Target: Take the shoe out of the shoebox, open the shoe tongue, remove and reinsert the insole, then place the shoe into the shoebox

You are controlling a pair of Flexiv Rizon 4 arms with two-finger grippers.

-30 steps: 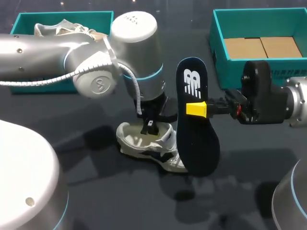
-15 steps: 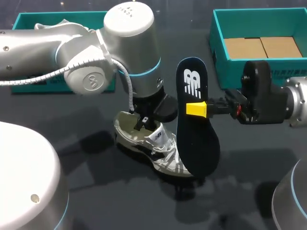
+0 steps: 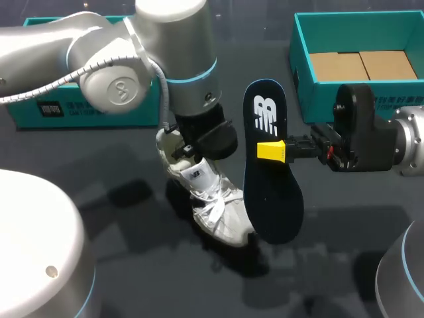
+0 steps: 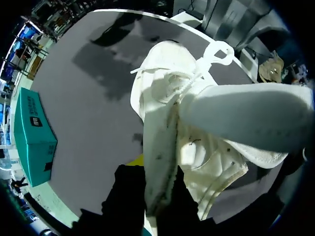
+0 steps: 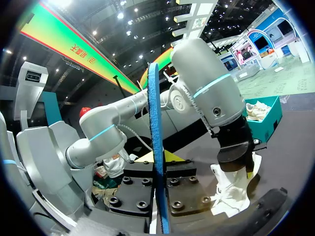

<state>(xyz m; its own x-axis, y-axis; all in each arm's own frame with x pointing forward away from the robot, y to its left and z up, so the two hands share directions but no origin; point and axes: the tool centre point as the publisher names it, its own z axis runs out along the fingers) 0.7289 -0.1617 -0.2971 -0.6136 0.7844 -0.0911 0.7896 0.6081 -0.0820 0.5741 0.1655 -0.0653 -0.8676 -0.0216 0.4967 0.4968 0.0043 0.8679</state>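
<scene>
A white sneaker [image 3: 211, 202] hangs tilted, heel up and toe low toward the table's front. My left gripper [image 3: 190, 149] is shut on the side wall of its collar. In the left wrist view the collar wall of the sneaker [image 4: 197, 113] runs between the black fingers of the gripper [image 4: 156, 189]. I cannot tell whether the toe touches the table. A dark navy insole [image 3: 268, 192] stands upright just right of the shoe, and my right gripper [image 3: 271, 151] is shut on its middle. In the right wrist view the insole [image 5: 155, 123] shows edge-on between the pads of that gripper [image 5: 158, 174]. The sneaker [image 5: 231, 189] hangs beyond it.
An open teal shoebox [image 3: 301, 63] with a cardboard insert stands at the back right. A second teal box [image 3: 79, 114] sits at the back left, mostly hidden by my left arm, and shows as a teal box [image 4: 34, 137] in the left wrist view.
My left arm has raised the sneaker's heel off the table and swung the shoe from lying flat to steeply tilted, toe down. The right gripper and insole have stayed put.
</scene>
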